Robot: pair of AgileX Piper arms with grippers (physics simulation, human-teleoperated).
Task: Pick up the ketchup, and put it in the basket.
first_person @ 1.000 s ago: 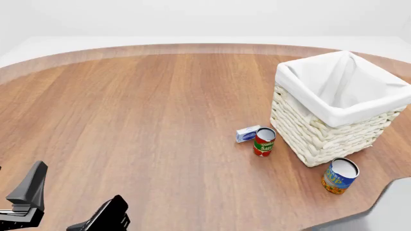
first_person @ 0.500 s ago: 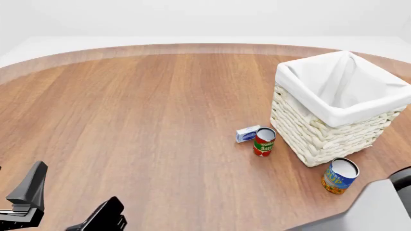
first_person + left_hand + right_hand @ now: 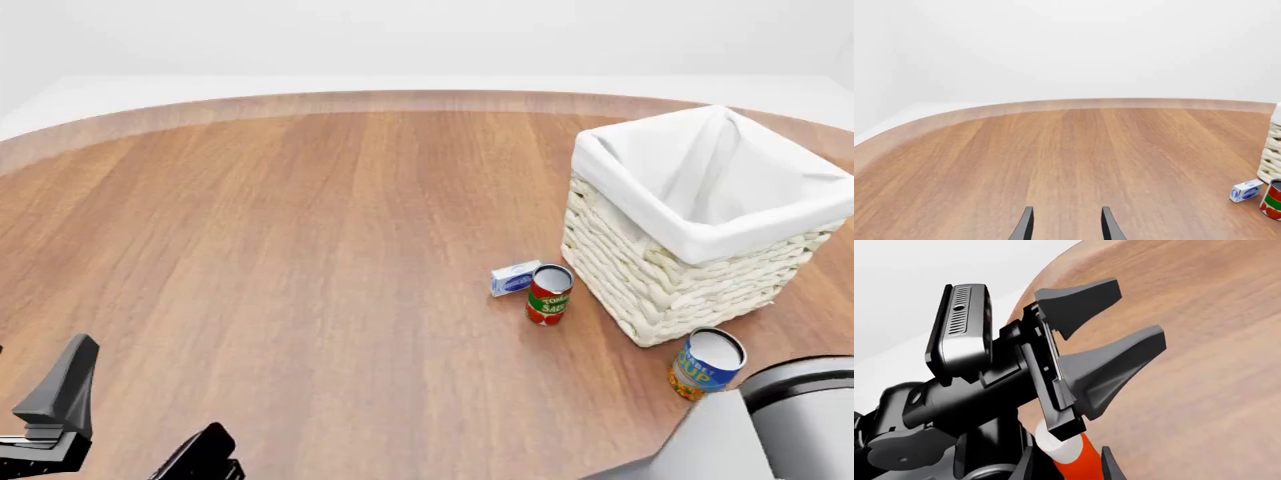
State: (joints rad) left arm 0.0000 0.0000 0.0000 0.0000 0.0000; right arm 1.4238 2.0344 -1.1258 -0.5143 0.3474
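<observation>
Showing in the right wrist view only, ketchup (image 3: 1071, 460), red body and white cap, sits between the right gripper (image 3: 1066, 471) fingers, contact unclear. Left gripper (image 3: 1066, 225) open, empty. Basket (image 3: 703, 225) on wood table (image 3: 307, 250), white room.

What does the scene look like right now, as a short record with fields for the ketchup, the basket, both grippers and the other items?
ketchup: red bottle with a white cap, seen only in the right wrist view, not in the basket
basket: upright on the table, liner folded over the rim
left gripper: open, holding nothing
right gripper: open, fingers on either side of the ketchup
other items: tomato sauce can and small blue-white box beside the basket; blue-yellow can by its near corner
</observation>
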